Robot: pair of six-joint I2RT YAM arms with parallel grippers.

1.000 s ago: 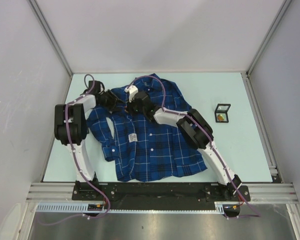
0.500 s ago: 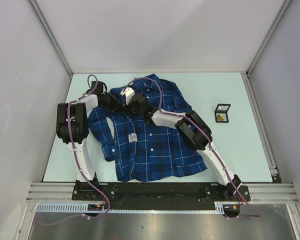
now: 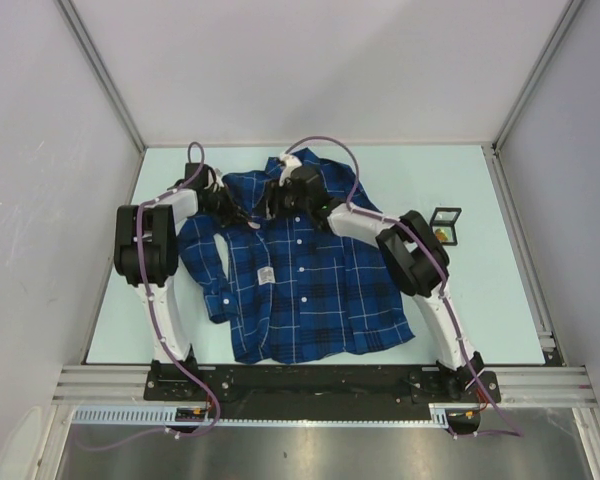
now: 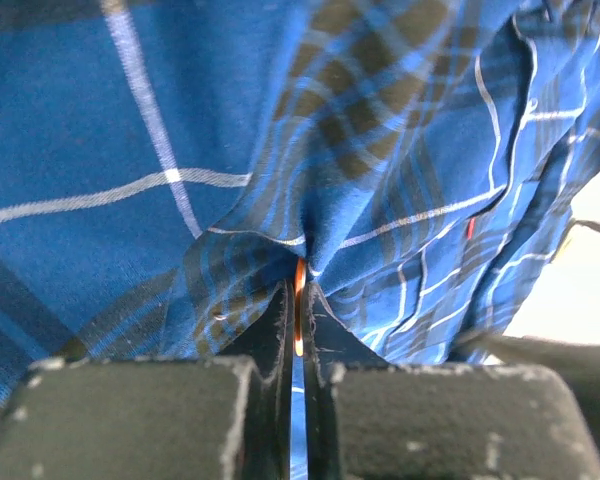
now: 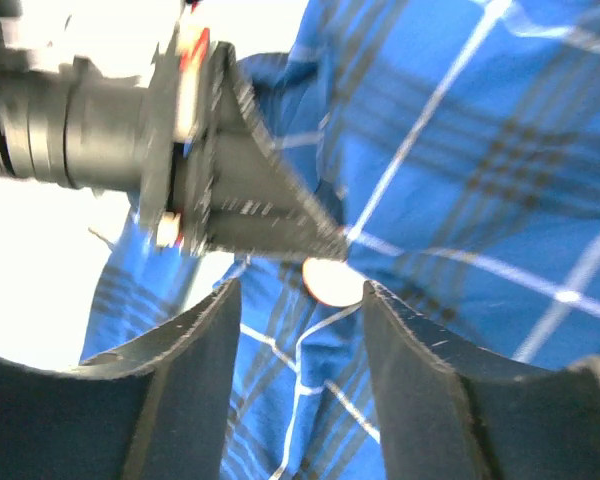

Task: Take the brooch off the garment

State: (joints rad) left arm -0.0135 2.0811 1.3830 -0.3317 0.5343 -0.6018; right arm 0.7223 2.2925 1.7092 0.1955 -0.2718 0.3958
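Observation:
The garment (image 3: 300, 290), a dark blue plaid shirt, lies flat on the table. Both grippers meet at its upper left chest. My left gripper (image 4: 298, 285) is shut on the brooch (image 4: 299, 305), which shows edge-on as a thin orange strip between the fingers, against bunched cloth (image 4: 180, 120). In the right wrist view the brooch (image 5: 330, 283) is a pale round disc, pinched by the tips of the left gripper (image 5: 335, 243). My right gripper (image 5: 300, 290) stands open just below it over the cloth (image 5: 480, 150), touching nothing. From above, the brooch shows as a small pale disc at the left gripper's fingertips.
A small black-framed box (image 3: 445, 225) with something orange inside sits on the pale green table (image 3: 500, 300) to the right of the shirt. A raised rail runs along the table's sides.
The left gripper has closed onto the brooch. The right gripper has let go and opened, and its arm has swung toward the collar side.

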